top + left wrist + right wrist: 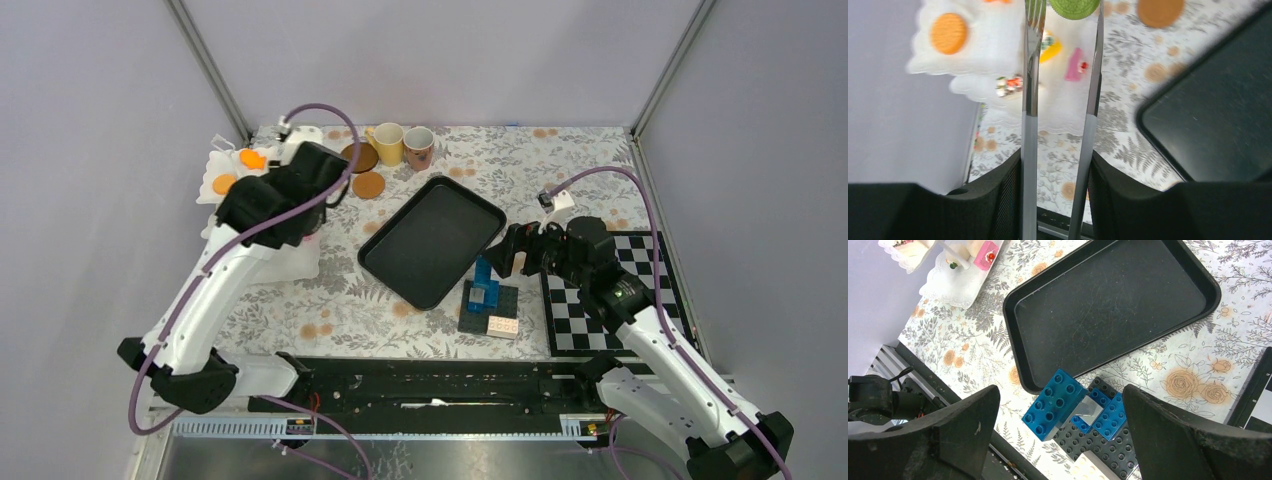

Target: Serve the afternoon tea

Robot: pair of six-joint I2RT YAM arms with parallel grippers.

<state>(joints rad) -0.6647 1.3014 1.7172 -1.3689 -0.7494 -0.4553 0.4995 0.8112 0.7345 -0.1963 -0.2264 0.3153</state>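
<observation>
Holding the metal tongs (1030, 100) by their handles, your left gripper (1057, 167) is clamped on them, one arm of the tongs against each finger. A green cookie (1074, 7) sits between the tong tips at the far end, above the flowered table (560, 165), just right of the white scalloped plates (993, 50). On those plates at the far left of the table you can see an orange cookie (949, 33) and a pink cake (1075, 65); the other small cakes there are too blurred to name.

The black tray (432, 240) lies in the middle of the table with nothing on it. Beyond its far corner stand the yellow mug (388, 143) and the pinkish patterned mug (419, 148), side by side, with two brown coasters (369, 185) just left of them.

Your right gripper (1060, 395) has its jaws spread wide and holds nothing. It hangs over the brick stack (1063, 405), which stands just beside the tray's near right edge, with the checkerboard (610, 300) to its right.
</observation>
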